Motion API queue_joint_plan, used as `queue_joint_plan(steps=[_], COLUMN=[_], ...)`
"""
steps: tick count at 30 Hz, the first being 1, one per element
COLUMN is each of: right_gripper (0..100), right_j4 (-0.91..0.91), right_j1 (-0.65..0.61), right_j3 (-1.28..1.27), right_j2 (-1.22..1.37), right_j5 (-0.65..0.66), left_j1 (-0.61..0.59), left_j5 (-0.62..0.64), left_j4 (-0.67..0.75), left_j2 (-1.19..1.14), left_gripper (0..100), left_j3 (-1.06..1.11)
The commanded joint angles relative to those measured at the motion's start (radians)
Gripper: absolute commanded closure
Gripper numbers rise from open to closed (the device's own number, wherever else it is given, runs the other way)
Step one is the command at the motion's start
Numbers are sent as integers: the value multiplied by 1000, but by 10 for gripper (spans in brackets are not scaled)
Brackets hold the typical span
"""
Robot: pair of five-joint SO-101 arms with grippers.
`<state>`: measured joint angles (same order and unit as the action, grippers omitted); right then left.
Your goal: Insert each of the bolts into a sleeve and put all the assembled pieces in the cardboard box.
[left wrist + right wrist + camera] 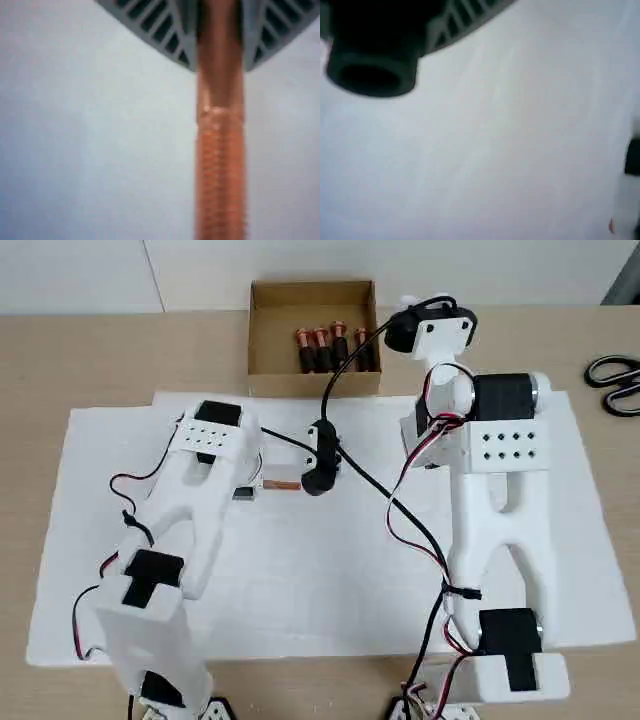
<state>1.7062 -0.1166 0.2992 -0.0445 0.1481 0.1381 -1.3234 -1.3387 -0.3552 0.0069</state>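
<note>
While my left jaws clamp the copper bolt low over the white mat, near the cardboard box, and my right jaws seem clenched on the black sleeve, I should align the threaded tip with the sleeve's mouth, then push straight.

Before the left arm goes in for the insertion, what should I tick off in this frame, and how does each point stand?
1. Bolt clamped in left gripper: ok, held by its smooth shank, thread pointing out.
2. Sleeve in right gripper: ok, held with its bore open.
3. Bolt lined up with the bore: cannot tell.
4. Room in cardboard box: ok, four assembled pieces lie to one side, with bare floor beside them.
5. Cable clear of the path: cannot tell; it crosses the mat close to the bolt.
</note>
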Motion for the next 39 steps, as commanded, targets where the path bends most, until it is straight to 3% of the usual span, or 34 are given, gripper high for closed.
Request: queue_joint_plan(steps=[1, 8, 15, 22, 30, 39], right_gripper=[995, 995, 995, 995, 995, 995], right_j4=[-2, -2, -2, -2, -4, -12], right_j1=[-5, -5, -5, -5, -7, -21], right_j3=[3, 3, 3, 3, 3, 3], right_j2=[-50, -50, -50, -50, -50, -50], right_j5=[5, 5, 5, 5, 3, 0], left_j1=[3, 5, 5, 0, -2, -40], left_j5=[-181, -112, -112, -100, 75, 425], left_j4=[49, 48, 48, 37, -157, -411], left_j2=[-3, -34, -32, -32, -31, -31], left_gripper=[989, 981, 847, 844, 844, 844], left_j3=[-64, -99, -104, -153, -433, -832])
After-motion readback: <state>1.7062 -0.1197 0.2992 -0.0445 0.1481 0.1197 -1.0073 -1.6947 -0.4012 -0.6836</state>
